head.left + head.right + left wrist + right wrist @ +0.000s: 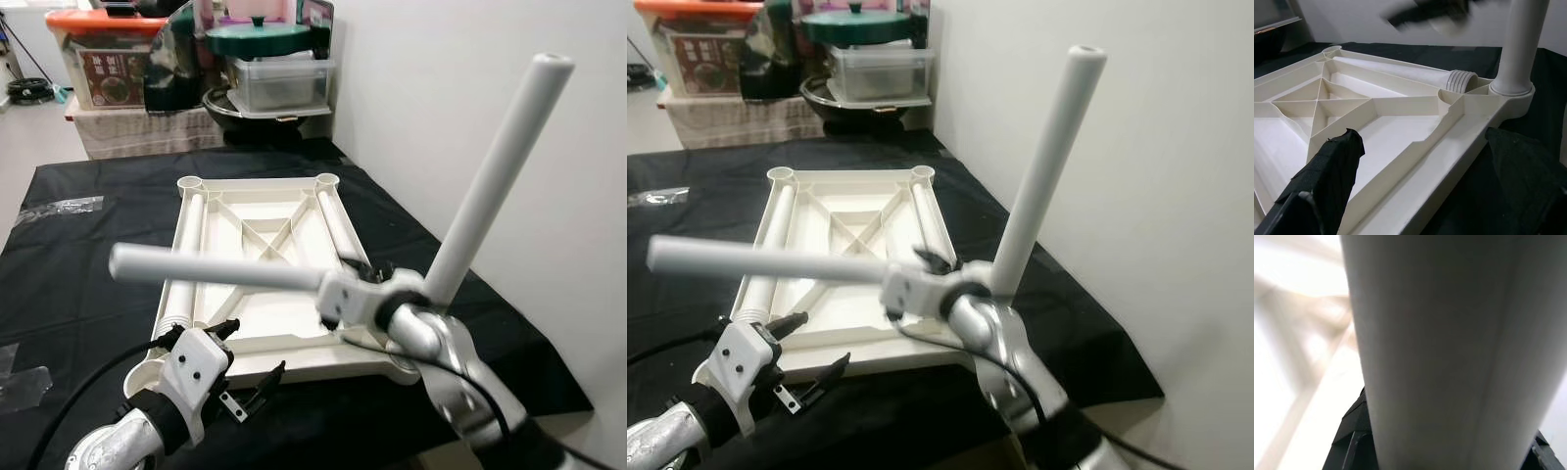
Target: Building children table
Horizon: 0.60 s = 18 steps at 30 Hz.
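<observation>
A white table top point(257, 217) lies upside down on a black cloth. One white leg point(495, 166) stands upright in its near right corner socket point(1511, 90). My right gripper point(343, 286) hovers over the top's near edge, shut on a second white leg point(216, 266) held level and pointing left; that leg point(1440, 352) shows close up in the right wrist view. Two more legs lie inside the top, one along its left side point(186, 245) and one along its right side point(338, 227). My left gripper point(253, 351) is open at the near left edge, its fingers point(1327, 176) empty.
The black cloth point(88, 255) covers the low surface; its front right edge drops off near the white wall point(549, 294). Storage boxes point(108, 59), a clear tub point(279, 83) and a green-lidded pot point(257, 39) stand at the back. Clear tape point(59, 208) lies left.
</observation>
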### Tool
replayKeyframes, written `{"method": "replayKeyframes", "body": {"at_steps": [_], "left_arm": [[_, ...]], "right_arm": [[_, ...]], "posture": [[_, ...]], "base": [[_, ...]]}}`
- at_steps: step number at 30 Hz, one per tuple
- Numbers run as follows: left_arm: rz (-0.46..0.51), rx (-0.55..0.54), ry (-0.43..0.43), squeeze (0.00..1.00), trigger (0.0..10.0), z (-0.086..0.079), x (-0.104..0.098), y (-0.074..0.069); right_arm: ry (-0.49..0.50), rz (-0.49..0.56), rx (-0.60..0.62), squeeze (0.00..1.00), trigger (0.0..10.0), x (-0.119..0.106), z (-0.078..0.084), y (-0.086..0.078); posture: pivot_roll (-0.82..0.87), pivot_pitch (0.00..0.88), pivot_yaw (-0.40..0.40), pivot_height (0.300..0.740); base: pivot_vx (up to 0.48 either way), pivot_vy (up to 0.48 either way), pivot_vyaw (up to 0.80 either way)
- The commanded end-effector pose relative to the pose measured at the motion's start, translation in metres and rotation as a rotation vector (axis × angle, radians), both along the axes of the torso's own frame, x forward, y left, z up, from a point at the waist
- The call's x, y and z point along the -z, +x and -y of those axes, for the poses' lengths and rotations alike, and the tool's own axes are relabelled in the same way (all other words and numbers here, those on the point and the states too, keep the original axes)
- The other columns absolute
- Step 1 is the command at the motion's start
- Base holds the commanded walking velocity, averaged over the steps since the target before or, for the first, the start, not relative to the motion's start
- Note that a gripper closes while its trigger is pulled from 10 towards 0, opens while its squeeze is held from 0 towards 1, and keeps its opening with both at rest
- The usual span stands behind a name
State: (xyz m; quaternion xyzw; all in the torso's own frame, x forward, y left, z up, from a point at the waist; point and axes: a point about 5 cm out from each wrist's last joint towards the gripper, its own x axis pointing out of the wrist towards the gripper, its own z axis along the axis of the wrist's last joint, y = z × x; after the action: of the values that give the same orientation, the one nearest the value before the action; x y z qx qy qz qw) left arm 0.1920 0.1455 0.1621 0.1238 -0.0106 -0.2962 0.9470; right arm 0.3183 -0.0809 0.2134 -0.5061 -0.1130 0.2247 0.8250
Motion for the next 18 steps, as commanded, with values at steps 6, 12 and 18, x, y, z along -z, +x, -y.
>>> {"method": "replayKeyframes", "body": {"at_steps": [6,12,18], "left_arm": [[0.006,-0.004,0.016,0.00,10.0,-0.004,-0.002,-0.001],[0.035,-0.021,0.020,0.00,10.0,-0.016,-0.010,0.001],[0.047,0.000,-0.039,0.00,10.0,-0.035,-0.024,0.002]], "right_arm": [[0.155,0.028,-0.071,0.00,10.0,-0.028,-0.024,0.011],[0.646,-0.237,-0.198,0.00,10.0,-0.059,-0.049,0.013],[0.948,-0.497,-0.369,0.00,10.0,-0.081,-0.065,0.010]], "posture": [[0.06,0.000,-0.099,0.740],[0.08,0.000,-0.108,0.740],[0.08,0.000,-0.103,0.740]], "base": [[0.000,0.000,0.00],[0.000,0.000,0.00],[0.000,0.000,0.00]]}}
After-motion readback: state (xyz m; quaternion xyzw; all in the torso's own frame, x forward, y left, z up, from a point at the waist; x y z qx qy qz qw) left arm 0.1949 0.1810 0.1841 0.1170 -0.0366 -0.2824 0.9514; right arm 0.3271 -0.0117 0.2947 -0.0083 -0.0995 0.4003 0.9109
